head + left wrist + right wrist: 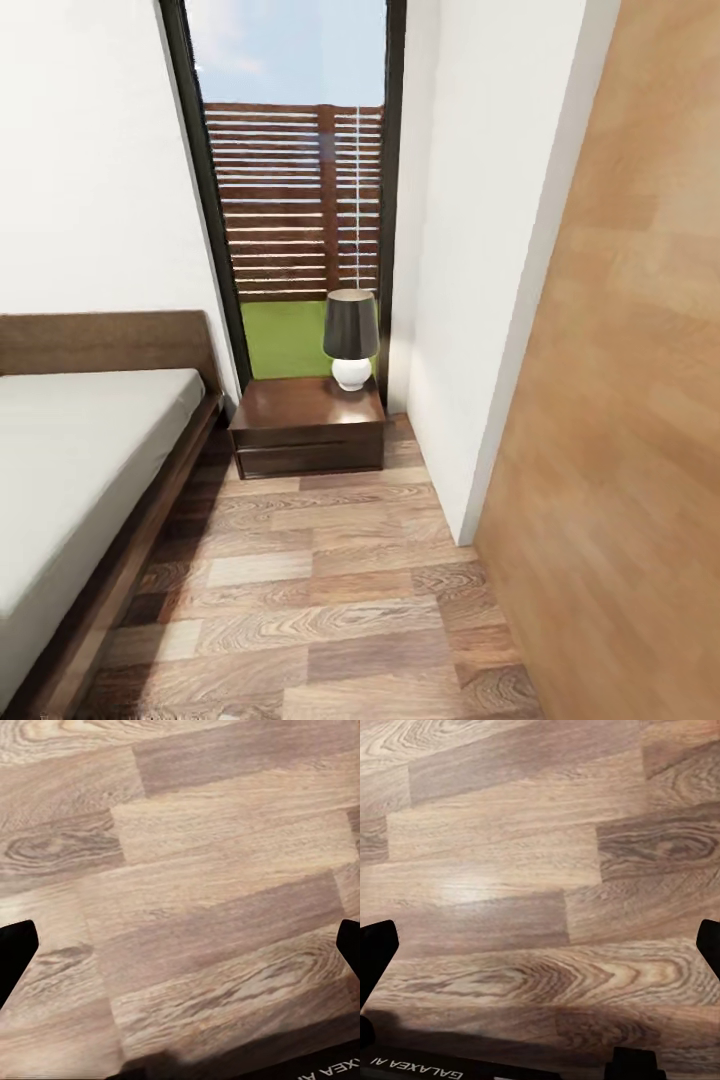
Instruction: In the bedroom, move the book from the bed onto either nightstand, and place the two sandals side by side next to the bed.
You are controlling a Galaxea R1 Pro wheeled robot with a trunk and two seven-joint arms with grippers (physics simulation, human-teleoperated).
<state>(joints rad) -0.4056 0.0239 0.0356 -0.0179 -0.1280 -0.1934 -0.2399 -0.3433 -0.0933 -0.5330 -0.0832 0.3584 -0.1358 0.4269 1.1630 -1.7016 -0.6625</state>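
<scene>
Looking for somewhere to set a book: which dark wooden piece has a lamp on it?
The nightstand by the window; the lamp stands on its top. The bed frame carries a mattress.

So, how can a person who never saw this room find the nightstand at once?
Start from the tall black-framed window in the far wall, with a slatted fence behind it. Directly below it stands the small boxy dark reddish-brown wooden nightstand, right of the large bed's dark headboard. Unlike anything nearby, it carries a lamp with a black shade and round white base.
</scene>
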